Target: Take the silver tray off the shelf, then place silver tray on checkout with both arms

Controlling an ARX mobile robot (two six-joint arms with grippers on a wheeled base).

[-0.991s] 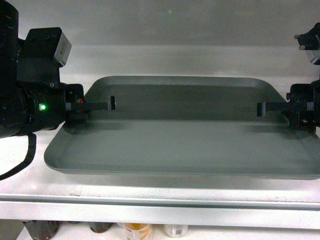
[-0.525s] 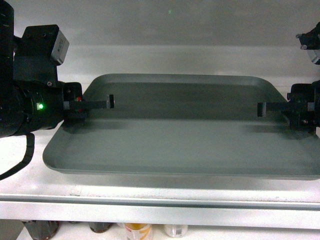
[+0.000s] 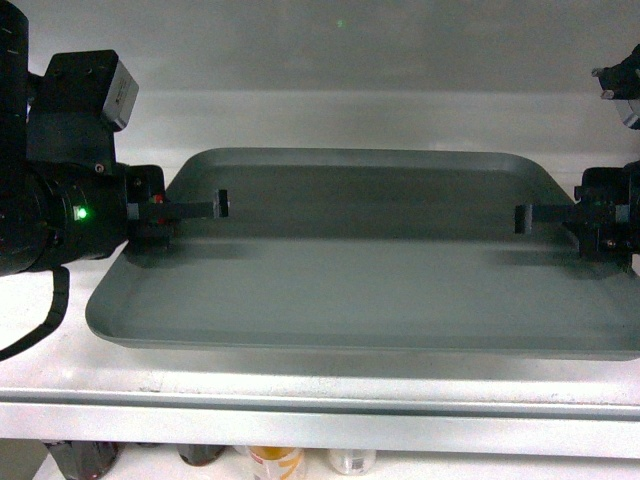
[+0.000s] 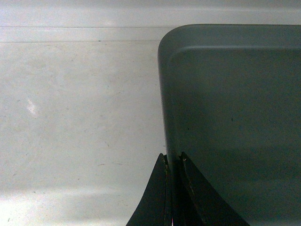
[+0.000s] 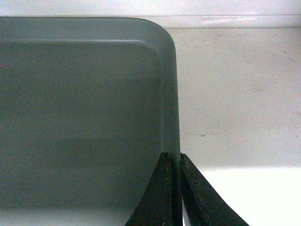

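Resting flat on the white painted metal shelf board, the large rectangular dull silver-grey metal tray with rounded corners lies just behind the shelf's grooved front edge strip. The left claw is pinched on the tray's left rim, one thin black finger outside the rim and the other over the inside. The right claw is clamped the same way on the right rim, its fingers straddling the raised edge. A green light glows on the left arm's bulky black wrist, with a small red block beside the claw base. Below the shelf edge, tops of a few bottles or cans show, too cropped to identify.
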